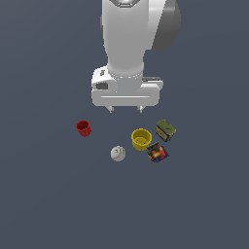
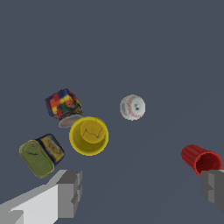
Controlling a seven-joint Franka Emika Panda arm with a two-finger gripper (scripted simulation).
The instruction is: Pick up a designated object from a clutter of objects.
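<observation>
A white Franka arm's tool (image 1: 126, 109) is seen hanging above a dark slate-grey desk (image 1: 48, 194), its two short fingertips spread wide with nothing held between them. In the wrist view, one grey finger pad (image 2: 70, 192) appears at one edge and the other at the opposite edge, the gap between them being broad and empty.

A bright yellow open-topped plastic cup (image 1: 141, 139) is taken here as the landmark. The small boxy block patterned in red, blue, yellow and dark squares (image 1: 157, 153) is seen lying just beside the yellow cup, on the side nearer the exterior camera and toward the exterior view's right; in the wrist view it (image 2: 64, 105) appears tilted on an edge, and contact with the cup (image 2: 89, 135) cannot be determined. An olive-green box with a yellow and blue printed face (image 1: 165, 130) is seen just beside the cup on the exterior view's right, farther from the camera. A white baseball with red stitching (image 1: 117, 153) rests near the cup toward the exterior view's left, clearly apart from it. A red ribbed cup (image 1: 83, 128) stands well apart from the yellow cup, farther to the exterior view's left.

All five items are seen resting on the desk, below the tool.
</observation>
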